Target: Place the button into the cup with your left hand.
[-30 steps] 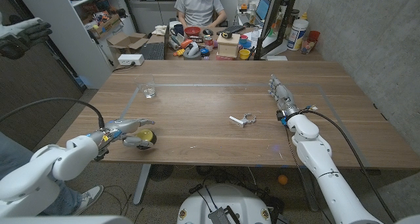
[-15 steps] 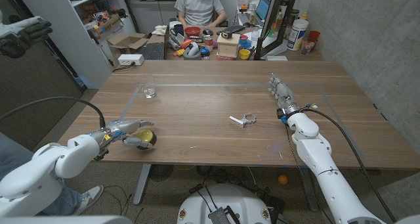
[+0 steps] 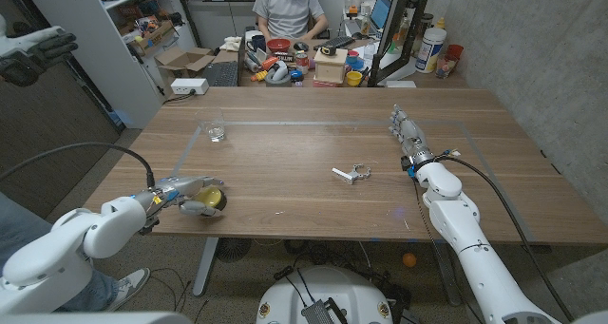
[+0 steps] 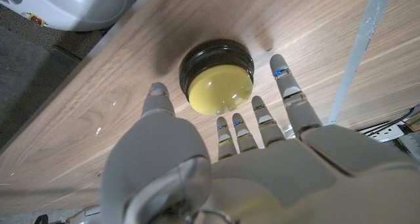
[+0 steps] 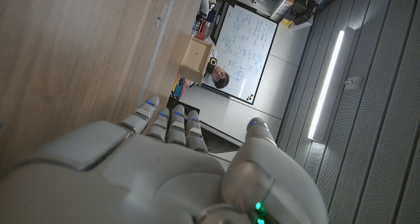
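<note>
On the brown wooden table [image 3: 313, 162], the left hand [image 3: 190, 193] is spread wide around the round yellow button with a black rim [image 4: 217, 81] at the near left edge, gripping nothing. The right hand [image 3: 407, 134] waits far right, fingers straight and empty, and the small clear glass cup [image 3: 218, 132] stands well beyond the button.

Your head camera looks down from above on the whole table [image 3: 313, 162]. The left wrist camera sits close behind the left robot hand [image 4: 216, 165] (also seen from above [image 3: 190, 193]), near the wood. The right wrist camera looks along the right robot hand [image 5: 164, 165] toward the far room.
</note>
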